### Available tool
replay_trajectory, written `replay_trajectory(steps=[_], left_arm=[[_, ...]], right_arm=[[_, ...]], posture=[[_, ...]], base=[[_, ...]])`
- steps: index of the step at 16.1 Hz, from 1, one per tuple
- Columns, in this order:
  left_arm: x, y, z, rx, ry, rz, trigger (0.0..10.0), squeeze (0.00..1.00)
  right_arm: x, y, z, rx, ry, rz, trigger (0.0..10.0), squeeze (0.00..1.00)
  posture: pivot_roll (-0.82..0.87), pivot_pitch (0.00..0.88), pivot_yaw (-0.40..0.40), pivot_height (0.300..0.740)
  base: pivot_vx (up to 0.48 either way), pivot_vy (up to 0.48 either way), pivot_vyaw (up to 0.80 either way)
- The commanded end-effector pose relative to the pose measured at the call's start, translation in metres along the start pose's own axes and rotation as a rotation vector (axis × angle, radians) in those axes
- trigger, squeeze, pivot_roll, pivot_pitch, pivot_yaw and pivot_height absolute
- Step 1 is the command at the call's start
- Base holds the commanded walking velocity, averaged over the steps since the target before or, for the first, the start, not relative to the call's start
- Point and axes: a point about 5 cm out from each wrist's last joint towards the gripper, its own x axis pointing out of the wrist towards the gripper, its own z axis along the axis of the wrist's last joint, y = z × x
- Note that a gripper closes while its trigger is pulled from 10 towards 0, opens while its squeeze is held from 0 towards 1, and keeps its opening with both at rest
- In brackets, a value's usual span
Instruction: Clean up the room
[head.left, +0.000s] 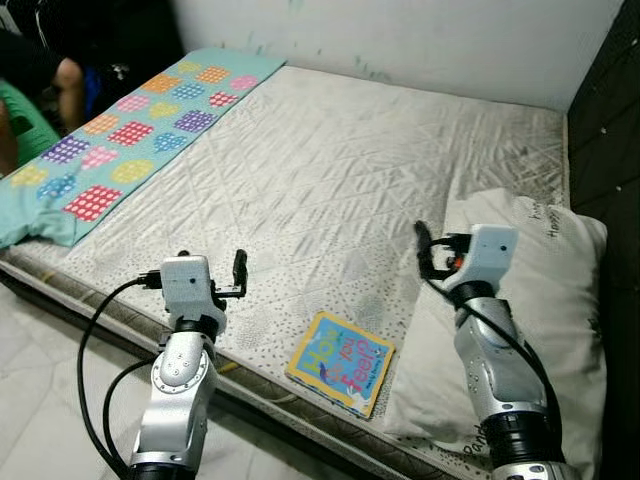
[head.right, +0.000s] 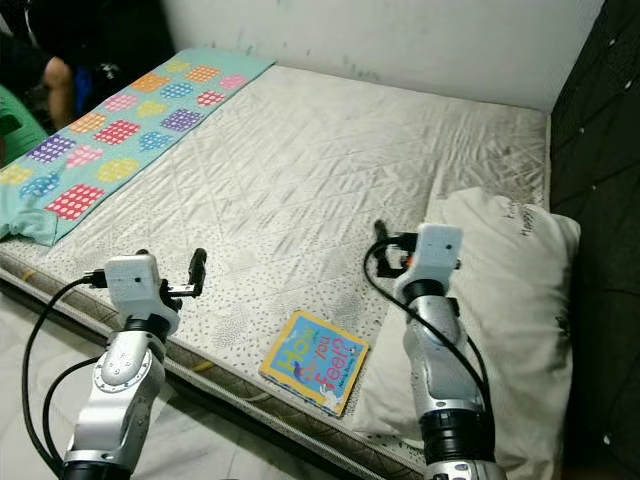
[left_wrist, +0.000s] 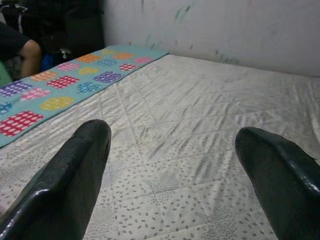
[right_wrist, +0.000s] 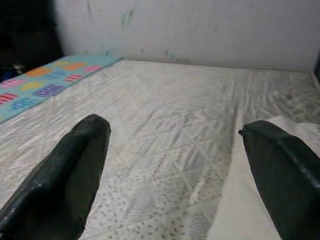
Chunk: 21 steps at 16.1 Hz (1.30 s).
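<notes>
A bare quilted mattress (head.left: 330, 170) fills the scene, seen from its near edge. A colourful book (head.left: 341, 362) lies flat near that edge, at about 6 o'clock on the mattress, its far right corner touching or just beside a white pillow (head.left: 545, 290), which lies at 4 o'clock against a dark headboard (head.left: 605, 130). A turquoise blanket with coloured patches (head.left: 130, 130) runs along the far left side, from 9 to 11 o'clock. At 10 o'clock, beyond the blanket, part of a seated person (head.left: 40, 90) is visible.

The left gripper (head.left: 240, 272) hovers over the near edge of the mattress, at 9 o'clock of the book and apart from it; its jaws are released and hold nothing. The right gripper (head.left: 424, 247) hovers above the pillow's left edge, at 1 o'clock of the book; its jaws likewise stand spread and hold nothing.
</notes>
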Motion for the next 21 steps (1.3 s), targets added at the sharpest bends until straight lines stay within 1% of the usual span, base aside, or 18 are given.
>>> replay_trajectory(steps=[1, 2, 3, 4, 5, 6, 7, 8, 9, 10, 11, 13, 15, 17, 21], left_arm=[[-0.003, 0.002, 0.001, -0.002, -0.005, 0.002, 10.0, 0.0], [-0.004, 0.003, 0.001, 0.001, -0.007, 0.012, 10.0, 0.0], [-0.012, 0.011, 0.001, -0.012, -0.003, 0.008, 10.0, 0.0], [-0.02, 0.017, -0.002, 0.016, 0.009, 0.011, 10.0, 0.0], [-0.031, 0.03, -0.009, 0.059, 0.037, 0.033, 10.0, 0.0], [-0.041, 0.043, -0.013, 0.09, 0.057, 0.057, 10.0, 0.0], [-0.049, 0.052, -0.013, 0.111, 0.068, 0.073, 10.0, 0.0], [-0.061, 0.068, -0.016, 0.147, 0.093, 0.106, 10.0, 0.0], [-0.067, 0.074, -0.016, 0.17, 0.098, 0.118, 10.0, 0.0], [-0.07, 0.077, -0.016, 0.18, 0.099, 0.139, 10.0, 0.0], [-0.072, 0.076, -0.015, 0.155, 0.103, 0.127, 10.0, 0.0], [-0.07, 0.069, -0.015, 0.136, 0.107, 0.114, 10.0, 0.0], [-0.07, 0.059, -0.013, 0.117, 0.103, 0.092, 10.0, 0.0], [-0.071, 0.058, -0.013, 0.095, 0.109, 0.093, 10.0, 0.0], [-0.071, 0.056, -0.012, 0.074, 0.119, 0.091, 10.0, 0.0]], right_arm=[[-0.005, 0.0, 0.009, -0.018, -0.054, 0.053, 10.0, 0.0], [-0.007, -0.001, 0.01, -0.039, -0.061, 0.056, 10.0, 0.0], [-0.019, -0.017, 0.009, -0.127, -0.055, 0.026, 10.0, 0.0], [-0.028, -0.027, 0.005, -0.168, -0.041, 0.007, 10.0, 0.0], [-0.04, -0.04, 0.001, -0.197, -0.033, -0.009, 10.0, 0.0], [-0.051, -0.047, -0.001, -0.204, -0.016, -0.003, 10.0, 0.0], [-0.061, -0.051, -0.002, -0.206, -0.001, 0.005, 10.0, 0.0], [-0.076, -0.055, -0.005, -0.208, 0.029, 0.009, 10.0, 0.0], [-0.082, -0.055, -0.006, -0.21, 0.04, 0.013, 10.0, 0.0], [-0.086, -0.053, -0.008, -0.235, 0.055, 0.011, 10.0, 0.0], [-0.088, -0.049, -0.007, -0.223, 0.064, 0.036, 10.0, 0.0], [-0.085, -0.045, -0.007, -0.187, 0.077, 0.025, 10.0, 0.0], [-0.083, -0.04, -0.005, -0.186, 0.076, 0.035, 10.0, 0.0], [-0.081, -0.04, -0.006, -0.156, 0.091, 0.033, 10.0, 0.0], [-0.079, -0.039, -0.005, -0.165, 0.1, 0.037, 10.0, 0.0]], posture=[[-0.18, 0.0, 0.039, 0.74], [-0.18, 0.0, 0.039, 0.74], [-0.18, 0.0, 0.044, 0.74], [-0.18, 0.0, 0.043, 0.74], [-0.18, 0.007, 0.044, 0.74], [-0.19, 0.017, 0.041, 0.74], [-0.19, 0.024, 0.036, 0.74], [-0.18, 0.032, 0.03, 0.74], [-0.18, 0.037, 0.028, 0.74], [-0.18, 0.043, 0.028, 0.74], [-0.18, 0.045, 0.027, 0.74], [-0.18, 0.05, 0.024, 0.74], [-0.17, 0.058, 0.019, 0.74], [-0.17, 0.067, 0.015, 0.74], [-0.16, 0.082, 0.01, 0.74]], base=[[0.0, 0.0, 0.0], [0.0, 0.0, 0.0], [0.0, 0.0, 0.0], [0.0, 0.0, 0.0], [0.0, 0.0, 0.0], [0.0, 0.0, 0.0], [0.0, 0.0, 0.0], [0.0, 0.0, 0.0], [0.0, 0.0, 0.0], [0.0, 0.0, 0.0], [0.0, 0.0, 0.0], [0.0, 0.0, 0.0], [0.0, 0.0, 0.0], [0.0, 0.0, 0.0], [0.0, 0.0, -0.78]])
